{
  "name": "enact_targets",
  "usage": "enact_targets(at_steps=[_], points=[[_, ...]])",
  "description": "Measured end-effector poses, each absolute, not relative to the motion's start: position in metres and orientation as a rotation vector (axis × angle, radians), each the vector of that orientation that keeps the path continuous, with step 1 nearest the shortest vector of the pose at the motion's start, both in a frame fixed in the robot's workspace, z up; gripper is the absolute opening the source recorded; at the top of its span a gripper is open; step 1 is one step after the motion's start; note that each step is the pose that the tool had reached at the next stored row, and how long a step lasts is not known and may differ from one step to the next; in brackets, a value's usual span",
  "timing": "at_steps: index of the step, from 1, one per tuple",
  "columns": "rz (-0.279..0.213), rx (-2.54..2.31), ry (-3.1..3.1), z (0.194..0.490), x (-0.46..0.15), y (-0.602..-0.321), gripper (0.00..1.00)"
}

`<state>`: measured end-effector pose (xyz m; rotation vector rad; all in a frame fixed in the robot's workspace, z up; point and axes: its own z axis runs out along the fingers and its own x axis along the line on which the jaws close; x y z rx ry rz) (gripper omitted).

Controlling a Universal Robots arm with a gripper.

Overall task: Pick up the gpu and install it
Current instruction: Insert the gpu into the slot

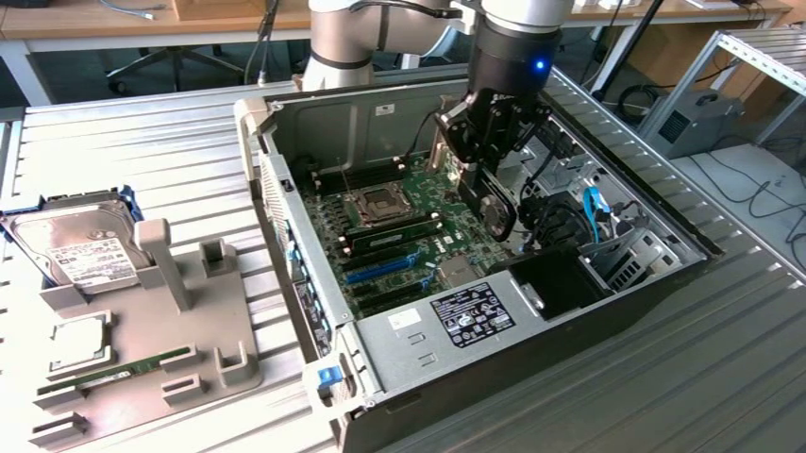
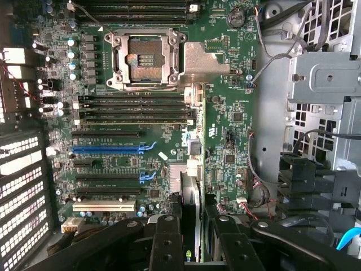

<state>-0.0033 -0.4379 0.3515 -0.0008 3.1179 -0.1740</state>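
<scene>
In the exterior view, the gripper (image 1: 486,172) hangs inside the open computer case (image 1: 270,179), above the motherboard (image 1: 422,203). Its fingers are clenched on the gpu (image 1: 494,209), a flat black card that hangs down from them on its edge, a little tilted. The lower edge of the card is close to the motherboard, near the side of the case at the exterior view's right. I cannot tell if it touches the board. The empty processor socket (image 1: 377,203) lies well apart from the card, toward the exterior view's left. Outside the case, at the exterior view's left, a grey holder (image 1: 170,311) stands on the metal table (image 1: 151,160). A hard drive (image 1: 75,250) leans in it, and a thin green memory stick (image 1: 120,370) lies in its front part.

In the wrist view, the gripper (image 2: 194,228) has black fingers (image 2: 165,240) on both sides of the gpu (image 2: 190,189). The card shows here only as a narrow grey strip, seen from its edge. Under it lies the green motherboard (image 2: 225,130) with the processor socket (image 2: 148,59) and a long blue slot (image 2: 110,149). The blue slot is well apart from the card.
</scene>
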Motion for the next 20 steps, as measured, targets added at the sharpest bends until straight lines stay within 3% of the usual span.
enact_targets(at_steps=[20], points=[[-0.173,-0.114,3.112,0.3515,-0.0033,-0.4379,0.26]])
